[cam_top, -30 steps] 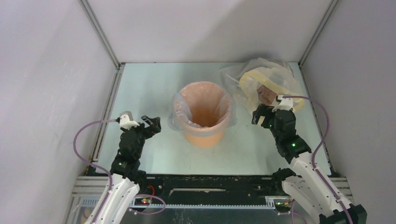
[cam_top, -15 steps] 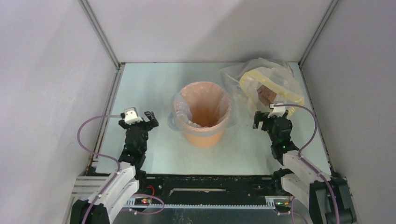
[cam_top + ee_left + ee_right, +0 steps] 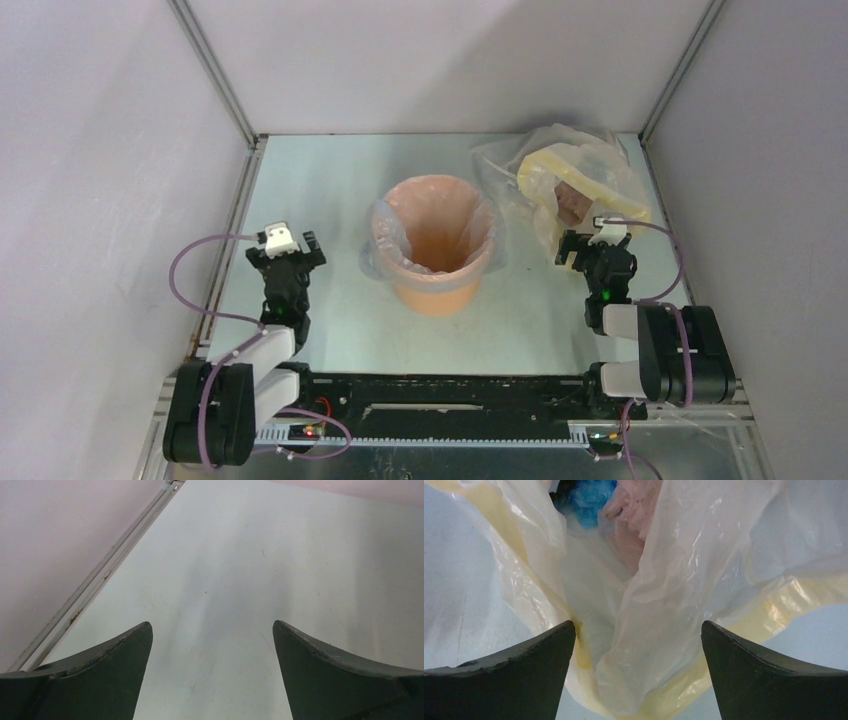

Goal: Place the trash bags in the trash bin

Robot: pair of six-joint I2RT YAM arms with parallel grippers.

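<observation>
The trash bin (image 3: 436,285) is an orange bucket standing upright mid-table. The trash bag (image 3: 373,243), a thin pale translucent film, lines it and folds out over the rim all round. My left gripper (image 3: 289,250) sits low to the bin's left, well apart from it. It is open, with only bare table between its fingers (image 3: 120,655) in the left wrist view. My right gripper (image 3: 594,248) is open to the bin's right. Its fingers (image 3: 744,660) frame the near edge of a clear-and-yellow plastic bundle (image 3: 664,580) without closing on it.
The clear-and-yellow bundle (image 3: 575,180) with a brown patch lies at the back right; blue and pink scraps (image 3: 591,497) show inside it. Grey walls close in three sides. A metal rail (image 3: 232,230) runs along the left table edge.
Both arms have folded down over their bases. Both grippers stayed open. The bin and bag have not moved.
</observation>
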